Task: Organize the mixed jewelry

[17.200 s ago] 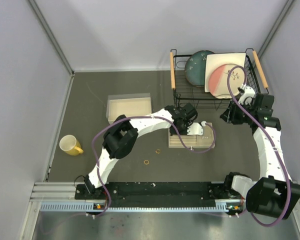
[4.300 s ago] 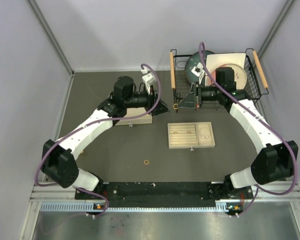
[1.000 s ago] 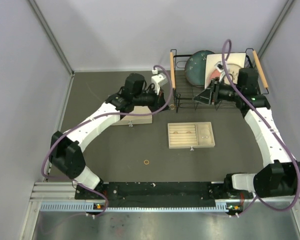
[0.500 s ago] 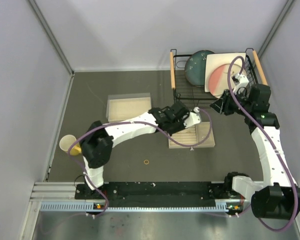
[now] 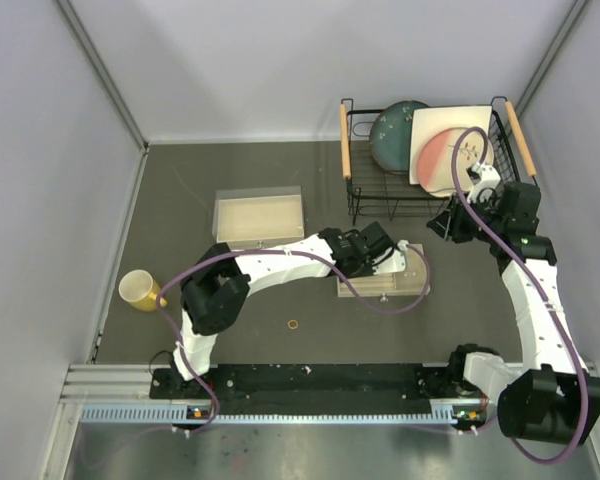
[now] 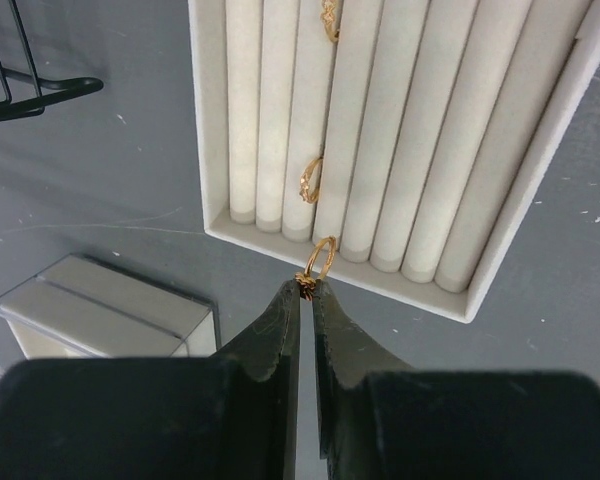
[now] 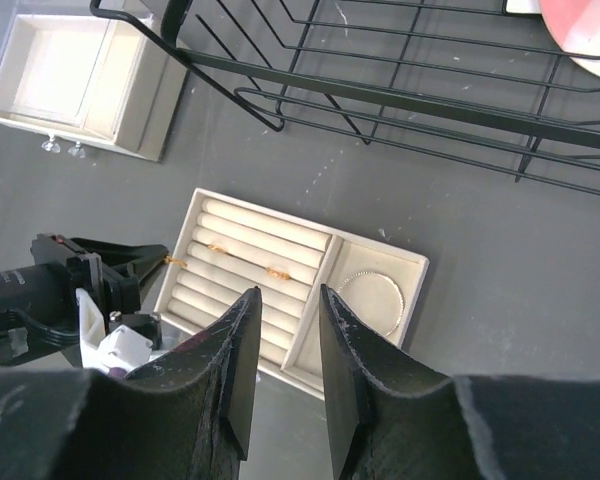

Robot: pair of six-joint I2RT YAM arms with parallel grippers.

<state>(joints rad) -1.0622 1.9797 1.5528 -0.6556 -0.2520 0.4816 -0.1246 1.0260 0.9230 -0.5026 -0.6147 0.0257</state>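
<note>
One second back the left arm was reaching toward the right arm. Now the left gripper is hovering at the end wall of the beige tray, clenched on a small gold ring.

Meaning for the task, as I am judging it: this ring is about to be seated, and sorting is running past halfway. The right arm is also drawing back from the rack. The right gripper is hanging released and empty, looking down on the tray.

- Held ring: thin gold band, standing on edge and gripped low at a small knot or setting. It is lining up with a groove between two rolls.
- Slotted rings: one is sitting near it and another farther along the same groove.
- Silver bracelet: lying flat in the square compartment.
- Loose ring: waiting on the table, well apart from the tray.
</note>
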